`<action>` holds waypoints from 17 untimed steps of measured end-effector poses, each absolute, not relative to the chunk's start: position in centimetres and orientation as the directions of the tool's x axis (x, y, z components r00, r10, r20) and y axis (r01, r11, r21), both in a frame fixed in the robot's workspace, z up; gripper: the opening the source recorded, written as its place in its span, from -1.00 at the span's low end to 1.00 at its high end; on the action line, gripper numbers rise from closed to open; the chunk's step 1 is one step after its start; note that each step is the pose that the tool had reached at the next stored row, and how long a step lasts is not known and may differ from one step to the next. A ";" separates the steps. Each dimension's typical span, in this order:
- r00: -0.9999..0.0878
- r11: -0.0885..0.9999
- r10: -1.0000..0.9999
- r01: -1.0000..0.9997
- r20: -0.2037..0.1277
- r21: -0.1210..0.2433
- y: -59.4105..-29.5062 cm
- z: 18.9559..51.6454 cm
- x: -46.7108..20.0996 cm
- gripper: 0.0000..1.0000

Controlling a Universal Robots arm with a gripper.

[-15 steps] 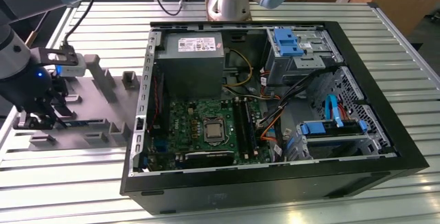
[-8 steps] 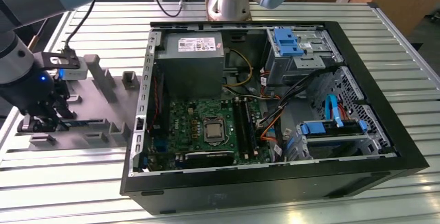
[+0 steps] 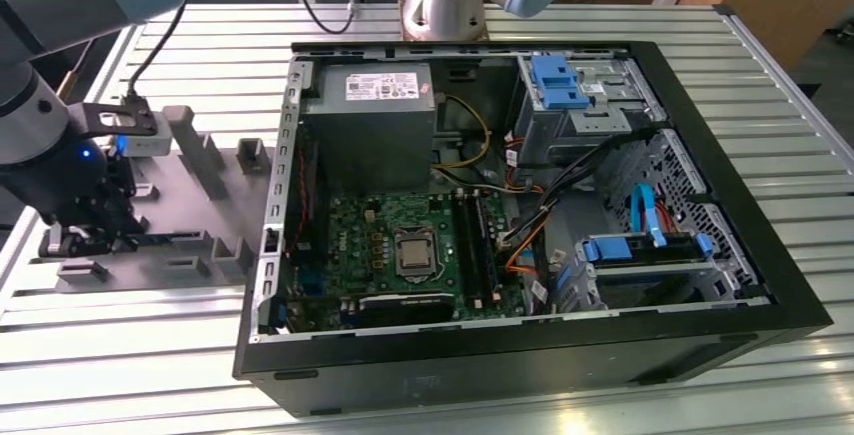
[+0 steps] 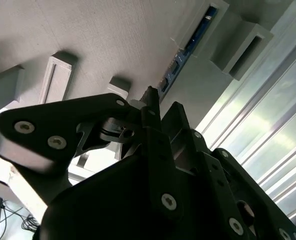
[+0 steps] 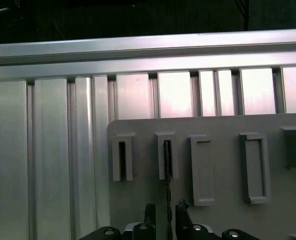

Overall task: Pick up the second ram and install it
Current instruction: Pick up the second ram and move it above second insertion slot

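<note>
The second ram (image 4: 187,54) is a thin blue-green stick standing on edge in the slotted blocks of the grey fixture plate (image 3: 180,220). In the first wrist view the ram (image 5: 167,162) shows edge-on as a dark line running from one slot down between my fingertips. My gripper (image 5: 166,212) is open and straddles the stick, with a small gap on each side. In the exterior view the gripper (image 3: 83,240) is low over the fixture plate at the exterior view's left, well away from the open computer case (image 3: 747,255).
The motherboard (image 3: 387,245) lies in the case, with long black memory slots (image 3: 475,240) beside the processor socket. Cables, drive cages with blue clips (image 3: 558,80) and a power supply (image 3: 378,115) crowd the case. Grey upright fixture blocks (image 3: 214,150) stand near the gripper on the ribbed metal table (image 3: 134,355).
</note>
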State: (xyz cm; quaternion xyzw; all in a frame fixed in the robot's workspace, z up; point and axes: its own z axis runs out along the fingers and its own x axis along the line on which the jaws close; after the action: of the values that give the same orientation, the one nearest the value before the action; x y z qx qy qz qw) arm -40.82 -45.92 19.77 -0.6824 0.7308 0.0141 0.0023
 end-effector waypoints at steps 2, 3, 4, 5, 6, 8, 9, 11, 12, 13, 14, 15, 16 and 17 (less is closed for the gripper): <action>-0.068 0.068 -0.997 -0.998 -0.023 0.018 -45.9 19.7 -40.8 -0.40; -0.069 0.068 -0.997 -0.998 -0.023 0.018 -45.8 19.6 -40.8 -0.40; -0.069 0.068 -0.997 -0.998 -0.024 0.018 -45.8 19.5 -40.8 -0.40; -0.069 0.068 -0.997 -0.998 -0.024 0.018 -45.8 19.5 -40.8 -0.40; -0.069 0.068 -0.997 -0.998 -0.024 0.018 -45.8 19.4 -40.8 -0.40; -0.069 0.068 -0.997 -0.998 -0.024 0.018 -45.7 19.3 -40.8 -0.40; -0.069 0.068 -0.997 -0.998 -0.024 0.018 -45.7 19.3 -40.9 -0.40; -0.069 0.068 -0.997 -0.998 -0.025 0.018 -45.7 19.2 -40.9 -0.44; -0.069 0.068 -0.997 -0.998 -0.025 0.018 -45.7 19.1 -40.9 -0.44; -0.069 0.068 -0.997 -0.998 -0.025 0.018 -45.7 19.1 -40.9 -0.58; -0.069 0.068 -0.997 -0.998 -0.025 0.018 -45.7 19.0 -40.9 -0.58; -0.069 0.068 -0.997 -0.998 -0.025 0.018 -45.7 19.0 -40.9 -0.58; -0.069 0.068 -0.997 -0.998 -0.025 0.018 -45.7 18.9 -40.9 -0.58; -0.069 0.068 -0.997 -0.998 -0.025 0.018 -45.7 18.9 -40.9 -0.58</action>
State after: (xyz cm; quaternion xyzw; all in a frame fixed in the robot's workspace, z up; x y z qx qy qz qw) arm -40.88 -45.74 18.91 -0.6824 0.7308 0.0149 0.0030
